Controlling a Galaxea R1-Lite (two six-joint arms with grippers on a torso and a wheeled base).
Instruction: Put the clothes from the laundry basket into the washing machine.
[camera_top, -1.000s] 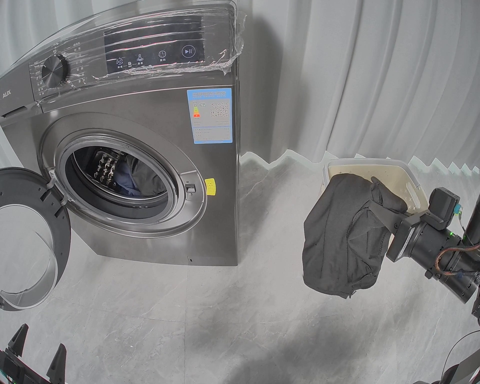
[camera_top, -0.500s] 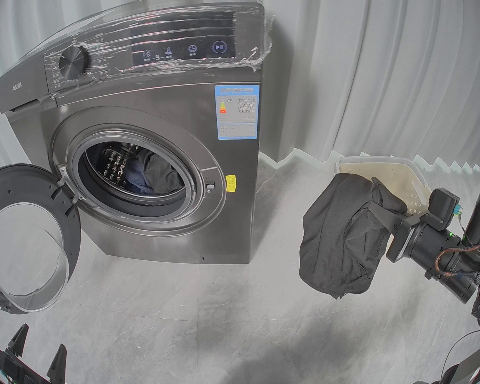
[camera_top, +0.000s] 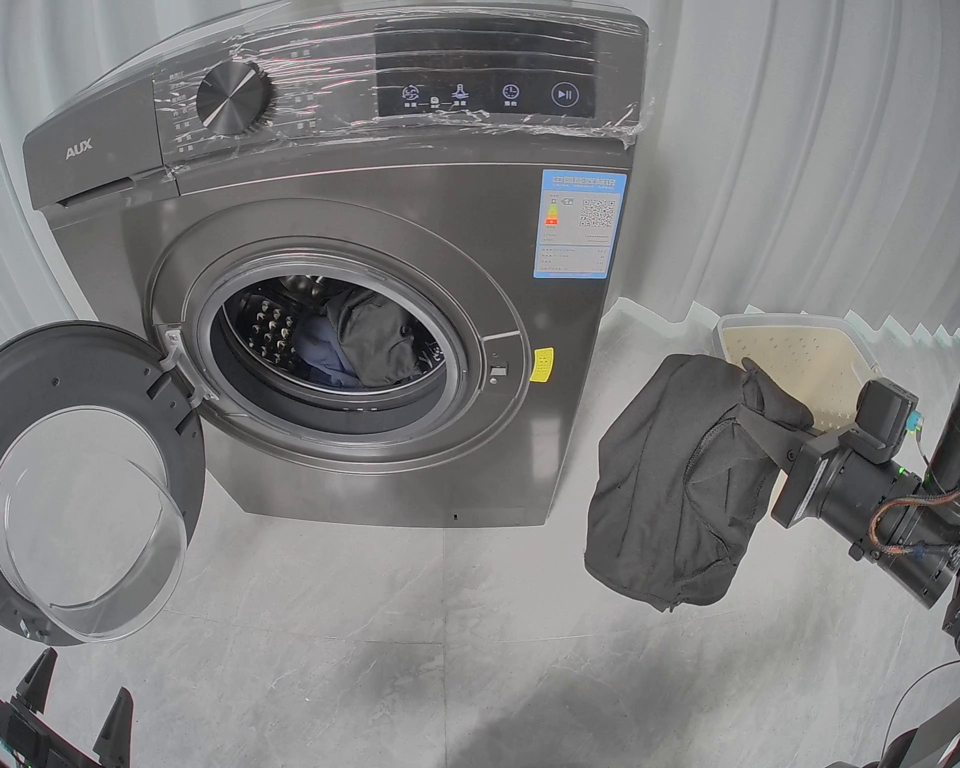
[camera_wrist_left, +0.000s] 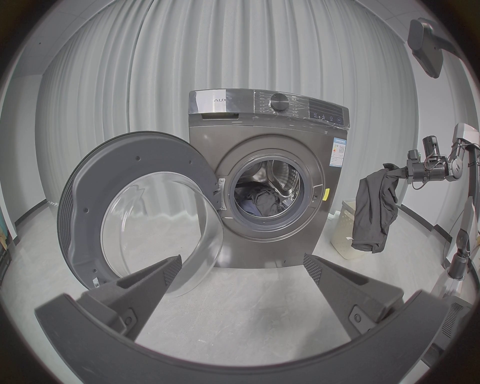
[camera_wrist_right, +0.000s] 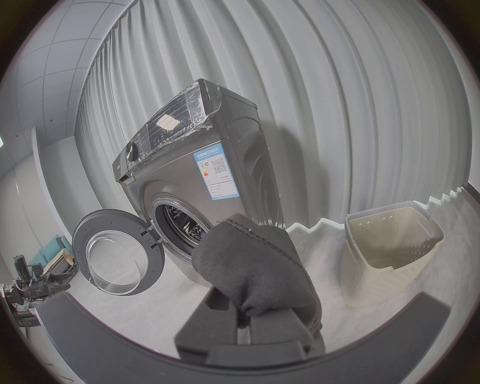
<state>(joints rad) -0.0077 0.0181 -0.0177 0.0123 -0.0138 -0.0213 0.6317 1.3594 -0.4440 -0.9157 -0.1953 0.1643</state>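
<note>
A dark grey garment (camera_top: 670, 480) hangs from my right gripper (camera_top: 775, 425), which is shut on its upper edge, in the air to the right of the washing machine (camera_top: 400, 200). The same garment (camera_wrist_right: 255, 265) drapes over the fingers in the right wrist view. Behind it on the floor stands the cream laundry basket (camera_top: 840, 345). The machine's round door (camera_top: 90, 480) is swung open to the left, and dark clothes (camera_top: 365, 335) lie in the drum. My left gripper (camera_top: 82, 675) sits low at the bottom left, open and holding nothing (camera_wrist_left: 240, 270).
White curtains (camera_top: 800, 150) hang behind the machine and basket. Grey tiled floor (camera_top: 400, 620) stretches between me and the machine. The open door (camera_wrist_left: 140, 210) juts out on the left side of the drum opening.
The whole head view has shifted: the machine and basket now sit farther right in the picture. The right arm holds the garment in the same pose.
</note>
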